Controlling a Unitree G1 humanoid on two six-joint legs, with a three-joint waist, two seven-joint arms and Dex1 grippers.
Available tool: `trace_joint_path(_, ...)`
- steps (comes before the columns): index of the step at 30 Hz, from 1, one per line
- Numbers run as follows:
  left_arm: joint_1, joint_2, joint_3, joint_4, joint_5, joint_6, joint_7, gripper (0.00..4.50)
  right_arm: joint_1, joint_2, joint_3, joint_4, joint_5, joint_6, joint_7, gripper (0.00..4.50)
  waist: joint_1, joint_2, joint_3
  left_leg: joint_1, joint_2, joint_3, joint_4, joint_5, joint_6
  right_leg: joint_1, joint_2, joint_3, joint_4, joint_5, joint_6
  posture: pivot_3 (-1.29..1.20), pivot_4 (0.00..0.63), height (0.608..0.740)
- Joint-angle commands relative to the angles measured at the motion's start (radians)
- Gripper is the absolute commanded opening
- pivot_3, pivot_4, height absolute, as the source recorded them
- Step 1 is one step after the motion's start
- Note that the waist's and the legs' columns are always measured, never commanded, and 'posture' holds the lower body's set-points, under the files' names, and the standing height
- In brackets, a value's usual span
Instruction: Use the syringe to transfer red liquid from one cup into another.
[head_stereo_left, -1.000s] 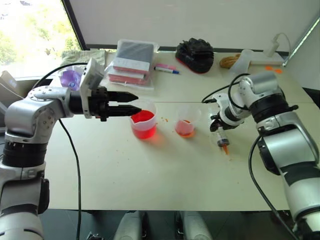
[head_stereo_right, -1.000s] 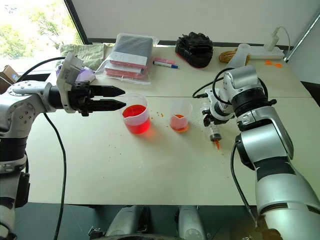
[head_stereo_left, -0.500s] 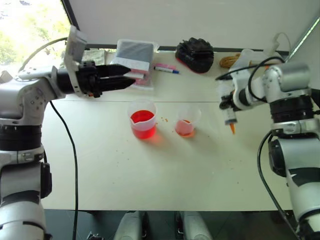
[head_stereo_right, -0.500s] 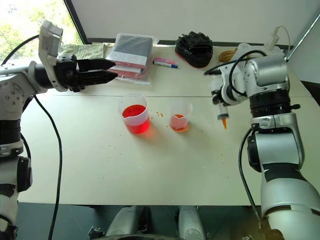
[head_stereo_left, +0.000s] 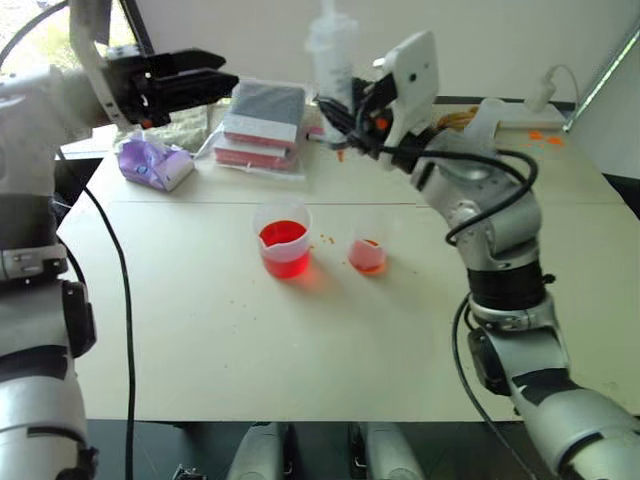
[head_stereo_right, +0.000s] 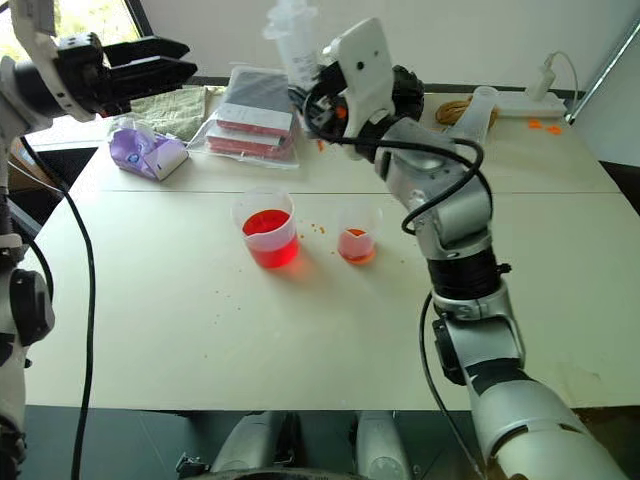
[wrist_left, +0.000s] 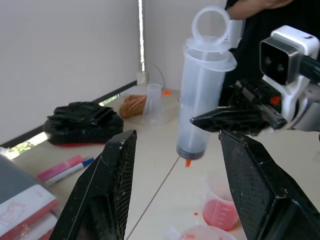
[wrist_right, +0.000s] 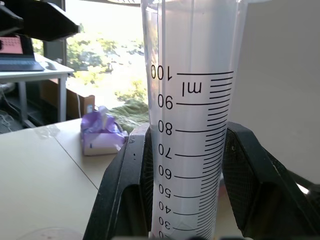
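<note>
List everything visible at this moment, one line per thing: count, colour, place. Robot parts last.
syringe: 1, clear with orange-red tip, upright in the air above the table's far half
larger beaker: 1, clear, red liquid inside, table centre
smaller cup: 1, clear, pale red, right of the beaker
table: 1, cream
flat packets: a stack, grey and pink, far side
markers: 2, one pink, one white with a blue cap, by the packets
black bundle: 1, far edge
purple pack: 1, far left
left gripper: black, open, raised at far left
right gripper: black, shut on the syringe
</note>
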Motion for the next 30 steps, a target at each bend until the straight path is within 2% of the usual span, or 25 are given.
trace_joint_path(1,-0.049,0.042,0.043,-0.003,0.000,0.004,-0.014,2.74,-0.002,0.060,-0.025,-0.037,0.062,0.006,0.015,1.34,0.003,0.000,0.000,0.000,0.000,0.000,0.000,0.000,0.000,0.000,0.000,0.000,0.000,0.000,0.000,0.00,0.150,0.740)
trace_joint_path(4,-0.060,0.063,0.051,0.001,-0.005,0.024,-0.018,2.74,0.015,0.109,-0.029,-0.048,0.112,0.070,0.019,1.34,0.003,-0.001,0.000,0.000,0.000,-0.001,0.000,0.000,0.000,0.000,0.000,0.000,0.000,0.000,0.000,0.00,0.150,0.740)
trace_joint_path(10,-0.042,0.064,0.044,-0.056,-0.015,0.068,-0.018,2.74,0.121,0.169,0.025,-0.066,0.085,0.061,0.004,1.34,0.000,-0.002,-0.001,0.000,0.000,-0.001,0.000,0.000,0.000,0.001,0.000,0.000,0.000,0.000,0.000,0.00,0.150,0.740)
trace_joint_path(17,-0.013,0.031,0.023,-0.130,-0.032,0.127,-0.025,2.74,0.257,0.195,0.114,-0.001,-0.035,-0.108,0.028,1.34,-0.003,-0.002,-0.001,0.000,0.000,-0.001,0.000,0.000,0.000,0.001,0.001,0.000,0.000,0.000,0.000,0.00,0.150,0.740)
trace_joint_path(24,0.083,0.001,0.038,-0.260,-0.086,0.212,-0.002,2.74,0.298,0.215,0.147,0.072,-0.133,-0.280,0.029,1.34,-0.003,-0.002,-0.001,0.000,0.000,-0.002,0.000,0.001,-0.002,0.001,0.001,0.000,0.001,0.000,0.000,0.00,0.150,0.740)
trace_joint_path(30,0.175,-0.006,0.039,-0.339,-0.103,0.229,0.021,2.74,0.313,0.232,0.157,0.124,-0.180,-0.339,0.027,1.34,-0.003,-0.002,-0.001,0.001,0.000,-0.002,0.000,0.002,-0.003,0.000,0.000,0.001,0.001,0.000,0.000,0.00,0.150,0.740)
